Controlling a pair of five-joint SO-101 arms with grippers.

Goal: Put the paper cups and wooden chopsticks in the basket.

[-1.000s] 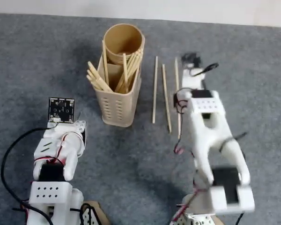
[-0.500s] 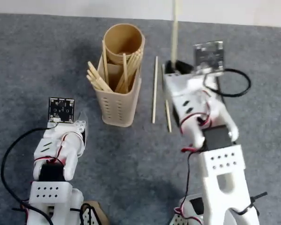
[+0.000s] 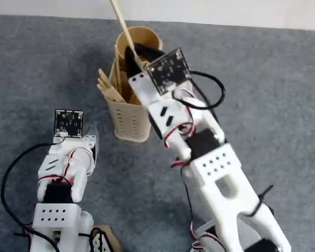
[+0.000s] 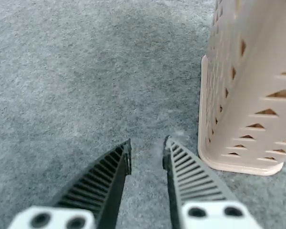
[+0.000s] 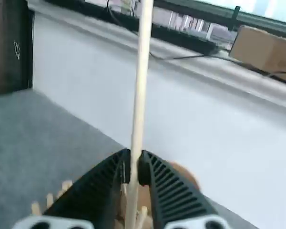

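Right fingers [image 5: 103, 187]: clenched on one wooden chopstick [image 5: 141, 71], gripped near its middle. Seen in the high view as right fingers [image 3: 132, 55] over the mouth of the basket [image 3: 127, 122], with the wooden chopstick [image 3: 121, 21] slanting up and away past the far edge of the table [image 3: 37, 63]. Lower tip just above the sticks already in the basket; whether touching them, cannot tell.

Left fingers [image 4: 106, 180]: released, parted by a narrow gap, nothing between them. Held low over bare table [image 4: 62, 71], near the foot of the basket [image 4: 250, 100] but apart from it, on the basket's side toward the near left corner.

Basket: upright, near the middle of the far edge of the table. Holds one paper cup [image 3: 149, 33] in its far compartment, mouth up, partly hidden by the right arm. Holds a bundle of chopsticks [image 3: 107, 87] in the near compartment, leaning out toward the left edge.
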